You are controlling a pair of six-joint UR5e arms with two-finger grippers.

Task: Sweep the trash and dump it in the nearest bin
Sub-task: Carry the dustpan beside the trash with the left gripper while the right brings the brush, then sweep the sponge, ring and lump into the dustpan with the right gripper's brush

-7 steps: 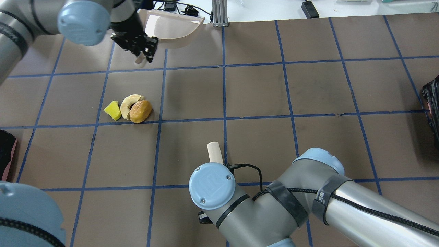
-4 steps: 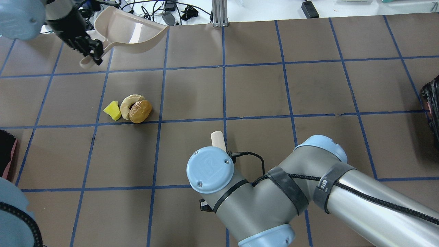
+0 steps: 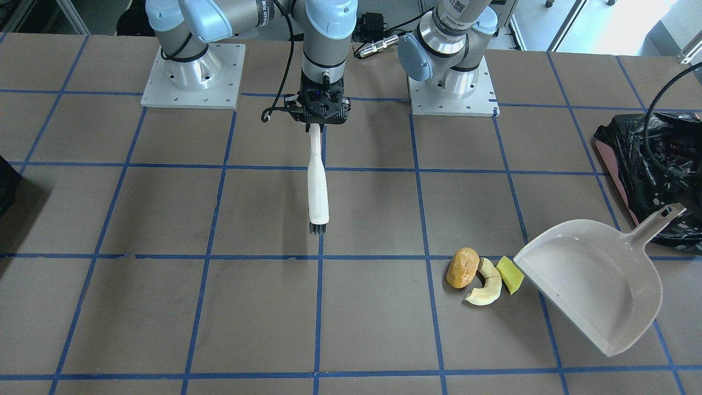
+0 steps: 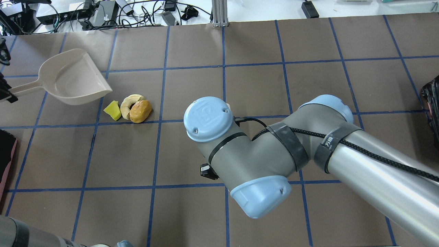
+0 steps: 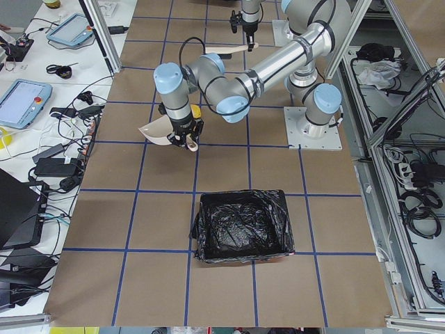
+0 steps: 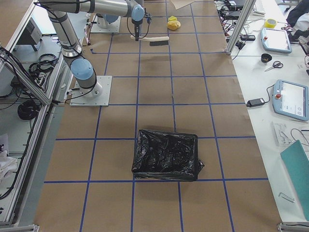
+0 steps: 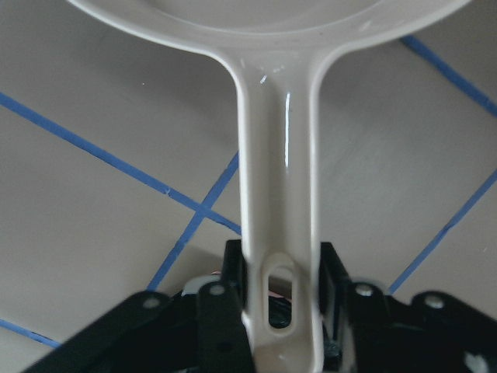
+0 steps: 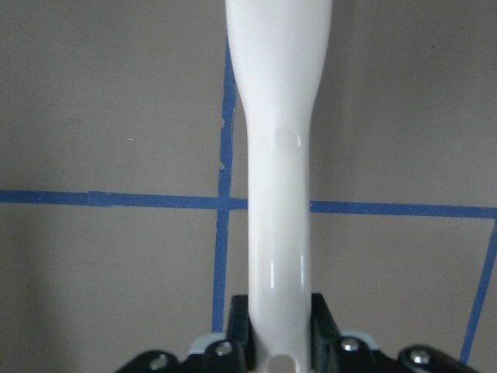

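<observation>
Dustpan [image 3: 592,285] hangs tilted in my left gripper [image 7: 283,281], jaws clamped on its handle, lip just beside the yellow wedge [image 3: 510,275]. Wedge, peel [image 3: 485,288] and orange lump [image 3: 462,267] huddle together (touching, I think). Right gripper [image 8: 279,330] pinches the brush [image 3: 317,186] handle, bristles well apart from them. Nearest bin [image 3: 610,170] stands by the pan's handle.

Likely robotics lab: teach pendants [image 6: 289,99], cables [image 5: 417,202].

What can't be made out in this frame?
Overhead: the right arm's wrist covers the right gripper and nearly all the brush; the left edge cuts off the left gripper and the bin.
Exterior left: the left arm hides most of the trash.
Front: whether the dustpan rests on the table is unclear.
</observation>
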